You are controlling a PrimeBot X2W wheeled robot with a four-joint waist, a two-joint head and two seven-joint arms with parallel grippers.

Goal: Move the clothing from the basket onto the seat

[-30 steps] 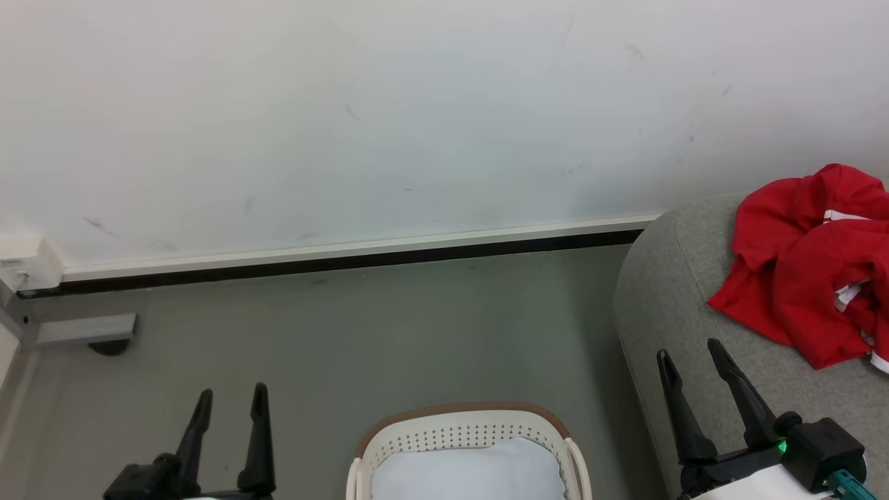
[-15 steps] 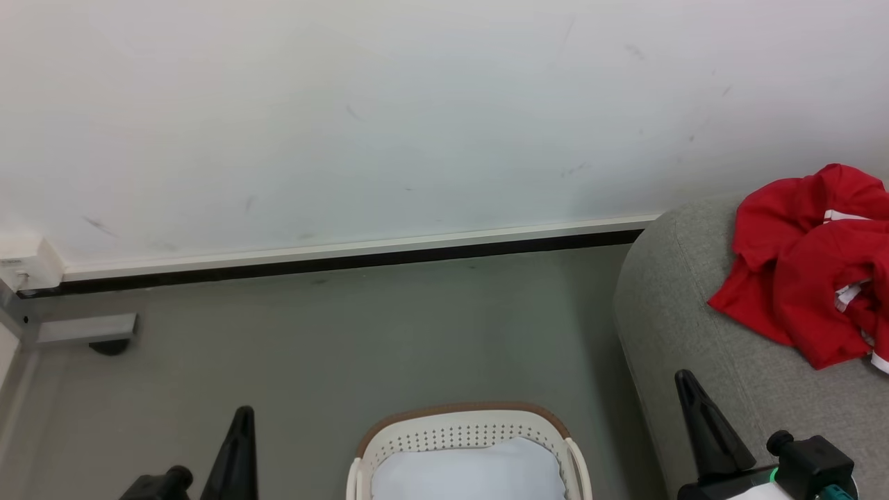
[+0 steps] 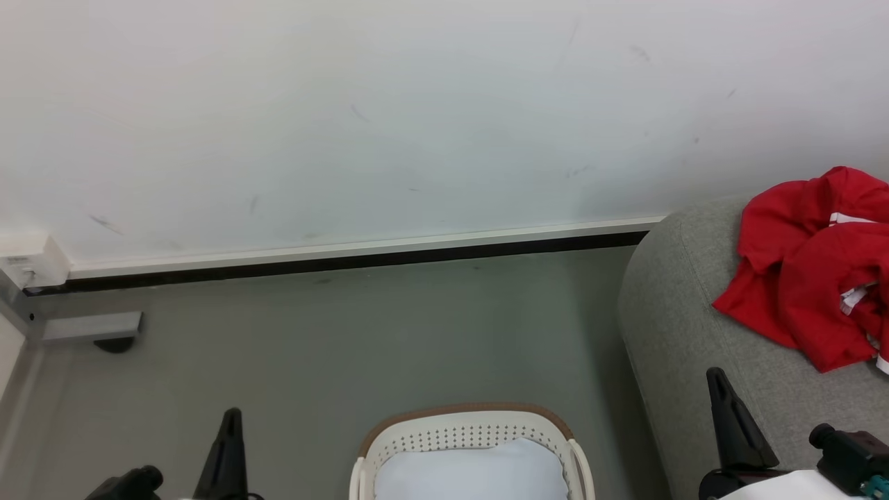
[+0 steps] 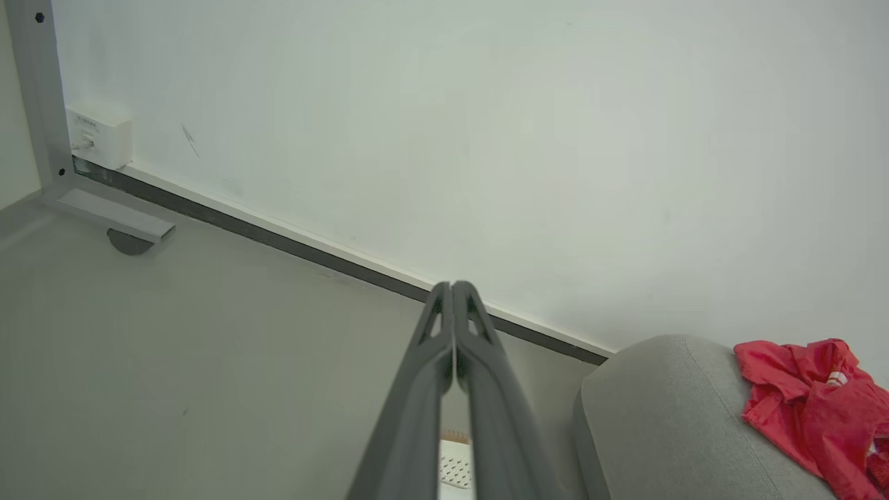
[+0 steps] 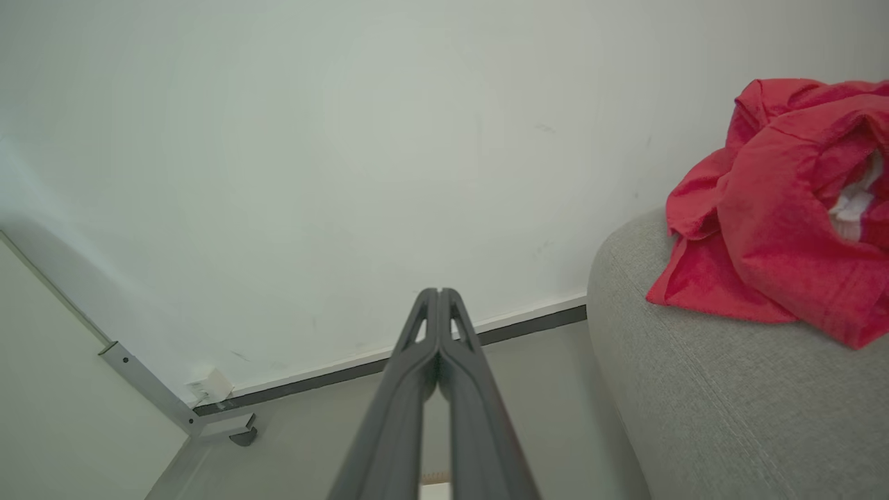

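Note:
The red clothing (image 3: 812, 271) with white trim lies crumpled on the grey seat (image 3: 687, 312) at the right; it also shows in the left wrist view (image 4: 812, 406) and the right wrist view (image 5: 771, 222). The white basket (image 3: 472, 430) with a tan rim stands on the floor at bottom centre, a plain white cloth (image 3: 472, 476) inside it. My left gripper (image 3: 229, 420) is shut and empty, low at the left (image 4: 453, 286). My right gripper (image 3: 717, 378) is shut and empty, beside the seat's front (image 5: 439, 293).
A white wall with a dark skirting strip (image 3: 347, 260) runs behind the grey floor. A grey metal leg with a foot (image 3: 90, 328) and a white socket box (image 3: 28, 260) sit at the far left. The seat's rounded end (image 5: 694, 389) is close to my right gripper.
Both grippers went from open to shut and sank lower in the head view. The head view shifted slightly. The clothing and basket stayed put.

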